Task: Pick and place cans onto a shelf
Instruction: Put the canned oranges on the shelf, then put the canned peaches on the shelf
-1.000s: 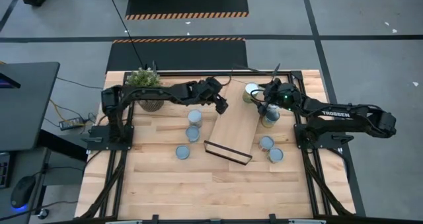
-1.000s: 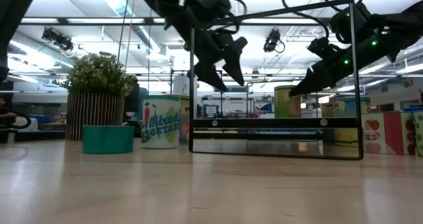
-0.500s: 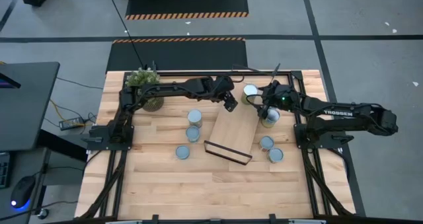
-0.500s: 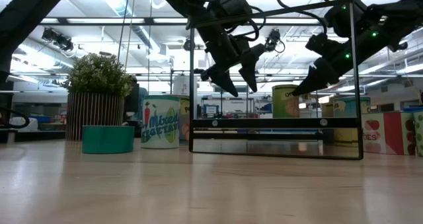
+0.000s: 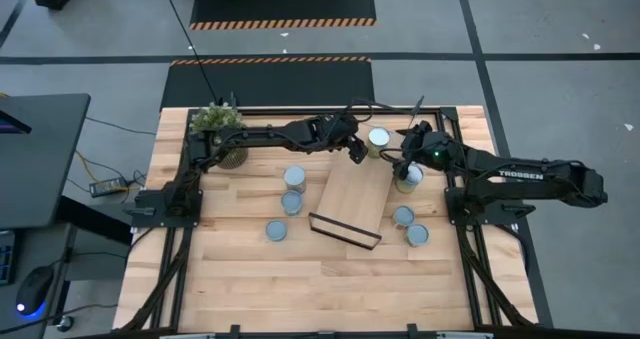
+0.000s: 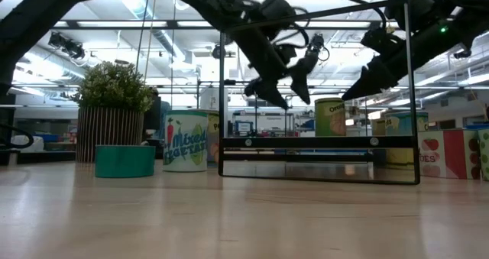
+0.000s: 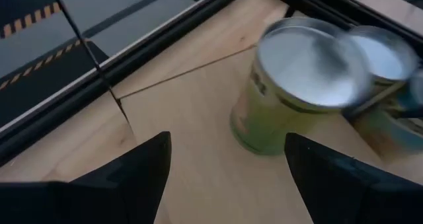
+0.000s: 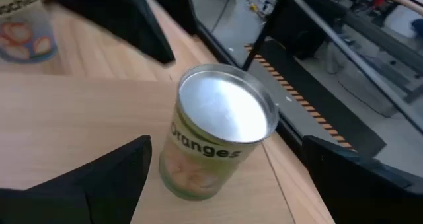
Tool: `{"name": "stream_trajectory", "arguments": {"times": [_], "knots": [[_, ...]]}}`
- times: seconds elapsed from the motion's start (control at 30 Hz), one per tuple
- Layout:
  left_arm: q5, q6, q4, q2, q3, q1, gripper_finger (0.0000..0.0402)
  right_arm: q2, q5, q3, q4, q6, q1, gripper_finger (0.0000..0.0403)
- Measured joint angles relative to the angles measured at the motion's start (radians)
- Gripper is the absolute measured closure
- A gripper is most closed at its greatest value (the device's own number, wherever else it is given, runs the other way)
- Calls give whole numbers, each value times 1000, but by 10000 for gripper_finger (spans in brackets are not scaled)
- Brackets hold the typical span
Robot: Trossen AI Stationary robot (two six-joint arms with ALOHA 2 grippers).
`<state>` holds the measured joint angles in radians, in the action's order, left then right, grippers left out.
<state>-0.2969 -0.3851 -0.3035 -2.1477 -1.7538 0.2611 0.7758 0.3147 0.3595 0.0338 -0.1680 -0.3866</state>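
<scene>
Shelf (image 5: 352, 199): light-wood plank, black end rails, being kept angled on the table.
Cans (image 5: 293, 177): silver-topped, upright; being kept either side, one (image 5: 379, 138) at the far end.

High cam overhead; low cam table-level; wrists close; all see shelf (image 5: 352, 201).

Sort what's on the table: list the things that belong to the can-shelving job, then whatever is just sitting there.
Job:
cans
Oranges can on the shelf
shelf
left gripper, open
right gripper, open

Lying about:
potted plant
</scene>
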Motion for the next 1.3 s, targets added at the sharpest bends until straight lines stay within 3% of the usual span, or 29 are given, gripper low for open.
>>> {"name": "stream_trajectory", "arguments": {"times": [0.3, 0.7, 1.0, 1.3], "knots": [[-22, 9, 102, -70, 1, 9, 102, -6, 79, 0, 54, 34, 6, 5], [-10, 59, 206, -97, 0, -14, 102, -30, 78, 0, 20, 25, 29, 5], [-22, 167, 54, 7, -1, -52, 102, -93, 81, 0, 25, 16, 81, 5], [-75, 135, -281, 124, 0, -57, 102, -103, 83, 0, 27, 17, 107, 5]]}}
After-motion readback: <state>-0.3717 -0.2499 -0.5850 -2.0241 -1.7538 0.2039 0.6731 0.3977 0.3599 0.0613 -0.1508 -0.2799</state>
